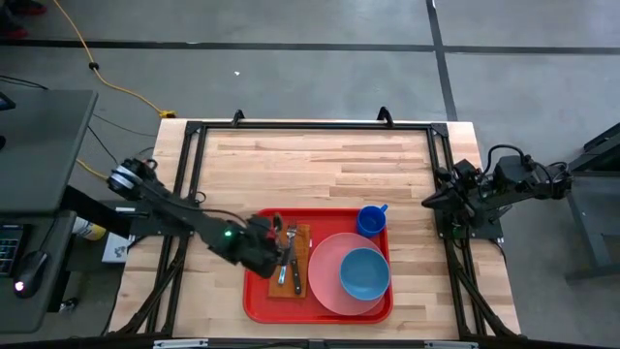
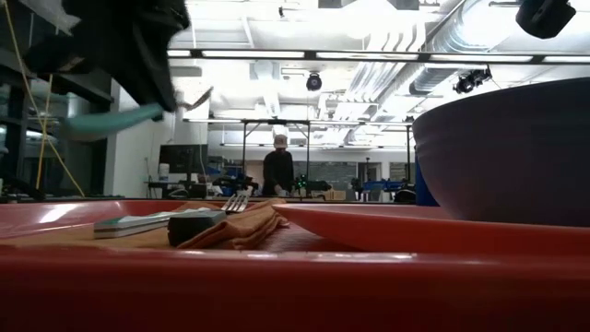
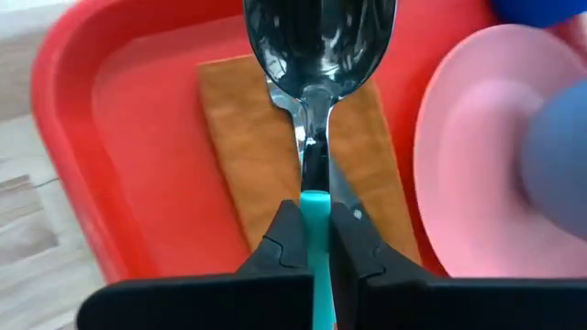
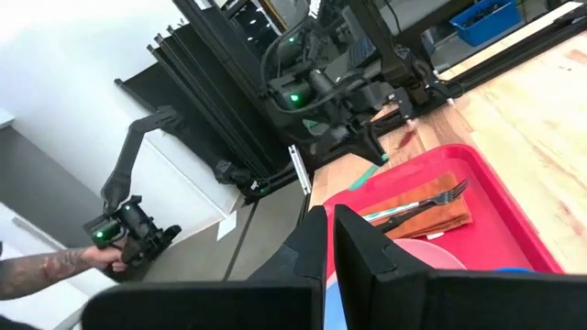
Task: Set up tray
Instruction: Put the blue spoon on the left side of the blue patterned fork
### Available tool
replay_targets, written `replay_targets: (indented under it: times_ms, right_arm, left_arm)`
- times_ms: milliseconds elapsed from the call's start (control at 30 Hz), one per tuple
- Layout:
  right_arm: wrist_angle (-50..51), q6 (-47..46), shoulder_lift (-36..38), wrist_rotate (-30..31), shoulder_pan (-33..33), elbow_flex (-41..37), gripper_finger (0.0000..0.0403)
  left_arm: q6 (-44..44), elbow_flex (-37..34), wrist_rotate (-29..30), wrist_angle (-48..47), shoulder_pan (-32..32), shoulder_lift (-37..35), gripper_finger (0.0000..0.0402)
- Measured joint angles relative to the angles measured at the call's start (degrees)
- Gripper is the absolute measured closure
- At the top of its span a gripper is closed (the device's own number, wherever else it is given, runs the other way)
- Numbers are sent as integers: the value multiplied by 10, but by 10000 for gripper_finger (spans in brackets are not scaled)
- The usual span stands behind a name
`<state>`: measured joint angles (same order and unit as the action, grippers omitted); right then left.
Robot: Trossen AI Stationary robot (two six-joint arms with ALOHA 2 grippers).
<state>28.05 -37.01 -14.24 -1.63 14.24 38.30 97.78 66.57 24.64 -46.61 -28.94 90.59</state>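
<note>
Near the table's [image 1: 320,155] front edge lies the red tray [image 1: 254,299], carrying napkin [image 1: 300,254], fork [image 4: 424,205], pink plate [image 1: 325,281], blue bowl [image 1: 365,273] and cup [image 1: 371,221]. Above the napkin, the left gripper [image 3: 314,240] clamps a teal-handled spoon [image 3: 316,55]. Beyond the tray's right side, the right gripper [image 4: 328,240] waits, fingers together. No legible writing.

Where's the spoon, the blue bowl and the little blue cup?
spoon [image 3: 319,41]: left wrist view, on its shiny bowl end.
blue bowl [image 1: 364,272]: high view, on the middle of its inside.
blue cup [image 1: 370,221]: high view, on its round top.
</note>
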Motion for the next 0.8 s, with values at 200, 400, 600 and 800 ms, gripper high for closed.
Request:
replay_targets:
  times_ms: [200,400,600,800]
  right_arm:
    - [0,0,0,-16,0,0,402]
    - [0,0,0,-30,0,0,402]
    - [1,0,0,-49,0,0,402]
    - [2,0,0,-54,0,0,402]
  left_arm:
    - [0,59,-23,-43,39,61,367]
    - [0,98,-67,-92,67,121,367]
    - [0,110,-109,-101,72,149,367]
    - [6,108,-139,-104,72,168,367]
